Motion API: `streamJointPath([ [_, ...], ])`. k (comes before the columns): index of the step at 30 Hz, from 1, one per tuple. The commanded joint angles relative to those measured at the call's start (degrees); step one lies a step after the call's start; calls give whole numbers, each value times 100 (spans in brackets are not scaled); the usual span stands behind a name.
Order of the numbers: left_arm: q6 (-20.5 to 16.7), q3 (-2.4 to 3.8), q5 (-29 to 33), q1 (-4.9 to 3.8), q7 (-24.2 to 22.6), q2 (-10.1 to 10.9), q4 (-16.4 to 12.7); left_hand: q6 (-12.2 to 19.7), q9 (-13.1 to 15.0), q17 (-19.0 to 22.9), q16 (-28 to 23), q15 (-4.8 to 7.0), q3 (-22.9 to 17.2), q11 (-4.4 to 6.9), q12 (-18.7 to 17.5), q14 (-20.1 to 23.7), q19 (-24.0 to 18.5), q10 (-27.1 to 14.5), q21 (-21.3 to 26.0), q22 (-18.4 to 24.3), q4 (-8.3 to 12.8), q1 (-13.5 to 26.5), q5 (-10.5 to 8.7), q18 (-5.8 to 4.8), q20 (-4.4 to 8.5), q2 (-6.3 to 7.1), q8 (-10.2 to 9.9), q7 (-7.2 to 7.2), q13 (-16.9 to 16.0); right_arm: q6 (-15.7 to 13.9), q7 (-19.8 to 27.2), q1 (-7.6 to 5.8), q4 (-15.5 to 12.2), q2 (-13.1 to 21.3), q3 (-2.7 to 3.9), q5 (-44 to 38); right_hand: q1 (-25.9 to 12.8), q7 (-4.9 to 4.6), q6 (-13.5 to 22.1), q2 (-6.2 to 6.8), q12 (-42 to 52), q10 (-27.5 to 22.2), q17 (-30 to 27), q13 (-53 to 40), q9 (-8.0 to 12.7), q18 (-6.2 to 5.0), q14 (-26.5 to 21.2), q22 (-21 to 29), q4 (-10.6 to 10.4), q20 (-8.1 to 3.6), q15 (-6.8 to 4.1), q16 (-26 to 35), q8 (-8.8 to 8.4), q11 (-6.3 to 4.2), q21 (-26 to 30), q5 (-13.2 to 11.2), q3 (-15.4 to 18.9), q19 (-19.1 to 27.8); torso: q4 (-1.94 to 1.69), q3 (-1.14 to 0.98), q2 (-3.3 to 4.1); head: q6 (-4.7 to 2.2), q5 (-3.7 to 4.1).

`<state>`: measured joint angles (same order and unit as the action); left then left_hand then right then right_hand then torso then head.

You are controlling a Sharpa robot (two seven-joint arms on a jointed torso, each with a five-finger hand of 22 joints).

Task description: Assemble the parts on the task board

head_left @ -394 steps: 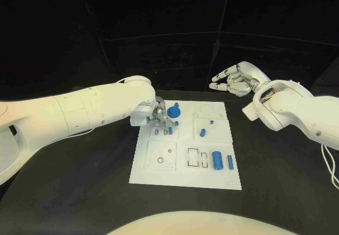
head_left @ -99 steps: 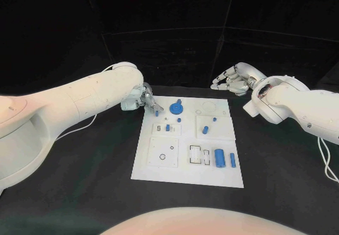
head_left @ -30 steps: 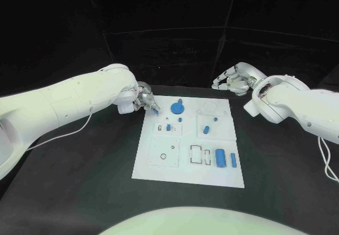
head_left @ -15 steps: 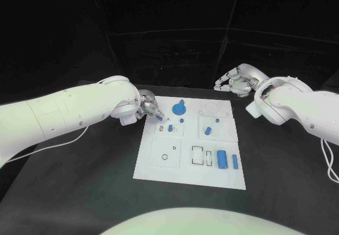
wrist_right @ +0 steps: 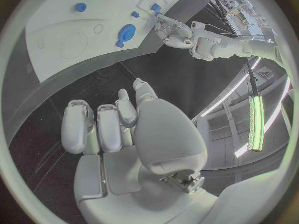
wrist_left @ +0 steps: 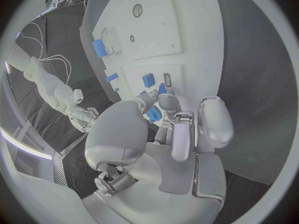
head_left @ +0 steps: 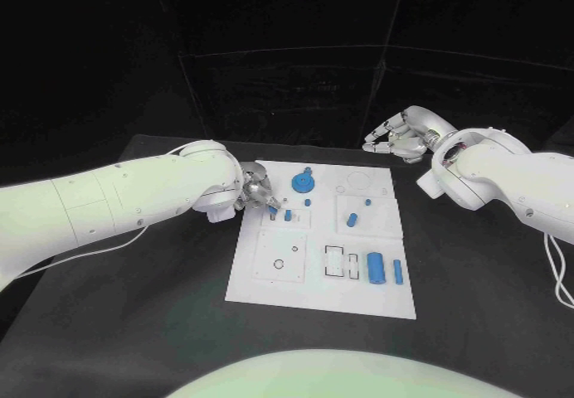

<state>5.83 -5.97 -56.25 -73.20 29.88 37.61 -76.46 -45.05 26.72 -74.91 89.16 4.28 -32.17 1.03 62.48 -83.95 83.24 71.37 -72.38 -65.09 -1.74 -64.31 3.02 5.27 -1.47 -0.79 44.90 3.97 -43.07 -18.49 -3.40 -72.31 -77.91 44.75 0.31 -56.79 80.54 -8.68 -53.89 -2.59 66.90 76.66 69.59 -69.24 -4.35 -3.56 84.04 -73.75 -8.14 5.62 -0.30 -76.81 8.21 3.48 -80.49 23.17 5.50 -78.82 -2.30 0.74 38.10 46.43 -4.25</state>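
The white task board point(head_left: 313, 286) lies mid-table. On it are a large round blue part point(head_left: 302, 179), small blue parts point(head_left: 352, 220) and a blue cylinder point(head_left: 376, 267). My left hand point(head_left: 256, 194) hovers over the board's left edge and pinches a small blue piece point(head_left: 273, 210) at its fingertips, beside a blue part standing in a slot point(head_left: 287, 215). In the left wrist view the small blue piece point(wrist_left: 152, 115) sits between thumb and fingers point(wrist_left: 167, 103). My right hand point(head_left: 400, 136) hangs beyond the board's far right corner, fingers loosely bent, holding nothing.
Black table point(head_left: 143, 315) surrounds the board. The near left of the board holds a square plate with a small ring point(head_left: 278, 265); rectangular slots point(head_left: 341, 261) lie beside the cylinder. The right wrist view shows the board point(wrist_right: 59, 40) and my left hand point(wrist_right: 173, 31).
My left hand has carried the small blue piece from the board's far left corner towards me, along the left edge. The right hand has stayed where it was.
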Motion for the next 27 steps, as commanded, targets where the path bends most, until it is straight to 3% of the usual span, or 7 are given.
streamJointPath([
  [1,14,-10,-115,10,89,2,-23,-16,21,-1352,4,49,-568,10,29,-571,32,60,-32,-8,511,73,23,-29,8,20,51,-70,-7,31,5,-12,-9,3,4,-21,39,-2,39,2,-23,-49,-1,8,8,-38,196,3,-7,-11,-55,37,31,1,19,36,-41,20,-5,6,3,5,4],
  [27,142,-23,-163,29,185,-1,-6,-38,47,-1344,0,64,-604,30,22,-569,29,47,-24,-2,490,108,23,-27,19,53,129,-96,14,31,1,-12,-9,3,4,-22,39,-2,39,2,-23,-49,-1,8,8,-38,196,3,-7,-11,-55,37,31,1,19,36,-41,20,-2,4,4,11,-22],
])
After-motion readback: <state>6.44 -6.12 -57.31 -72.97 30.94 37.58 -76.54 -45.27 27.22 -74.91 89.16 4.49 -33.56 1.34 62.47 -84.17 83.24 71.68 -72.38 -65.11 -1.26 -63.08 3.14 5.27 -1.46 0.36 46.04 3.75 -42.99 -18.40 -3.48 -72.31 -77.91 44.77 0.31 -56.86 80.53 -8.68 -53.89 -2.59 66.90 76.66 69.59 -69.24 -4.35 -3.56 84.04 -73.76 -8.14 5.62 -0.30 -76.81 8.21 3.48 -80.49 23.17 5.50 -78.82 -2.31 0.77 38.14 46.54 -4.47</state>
